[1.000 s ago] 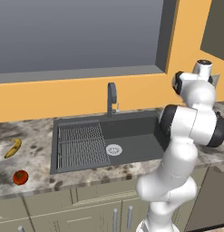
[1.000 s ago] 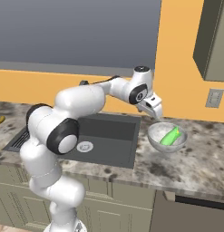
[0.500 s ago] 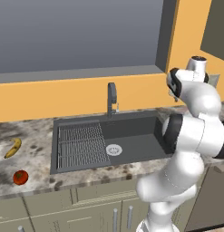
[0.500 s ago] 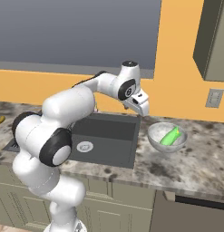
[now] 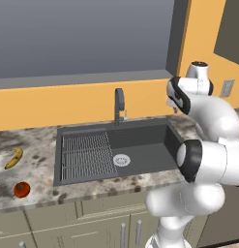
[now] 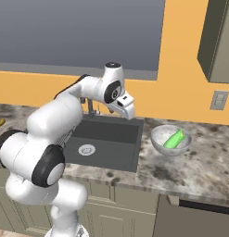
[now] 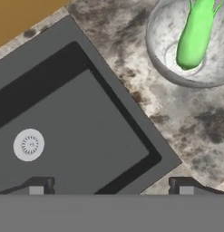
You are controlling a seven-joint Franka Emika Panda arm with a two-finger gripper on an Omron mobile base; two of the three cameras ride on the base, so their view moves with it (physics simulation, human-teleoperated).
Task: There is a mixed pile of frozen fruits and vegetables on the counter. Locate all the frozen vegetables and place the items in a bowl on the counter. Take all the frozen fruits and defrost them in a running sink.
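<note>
The light-green elongated vegetable (image 6: 174,139) is seen lying inside the bowl (image 6: 158,139), which stands on the counter (image 6: 199,162) just to the right of the sink (image 6: 111,139). In the right base view its long axis is tilted, with the lower end resting near the middle of the bowl floor and the upper end raised toward the far right rim. In the hand view the same vegetable (image 7: 195,34) runs from the bowl's centre toward the top edge of the picture, its rounded end down in the bowl (image 7: 163,68). The gripper (image 6: 130,112) is held above the right part of the sink, near the basin's right edge and apart from the bowl; its jaws are spread wide and nothing is held between them, the two fingertips (image 7: 37,186) being seen far apart at the bottom of the hand view. On the counter left of the sink, the yellow banana (image 5: 13,158) is laid with its long axis running diagonally, the upper end pointing toward the back wall and slightly right. The red round tomato (image 5: 22,189) is set nearer the front edge, apart from the banana. The round silver drain (image 5: 121,160) is seen on the sink floor beside the ribbed drain rack (image 5: 87,155), with the faucet (image 5: 119,104) standing behind.
</note>
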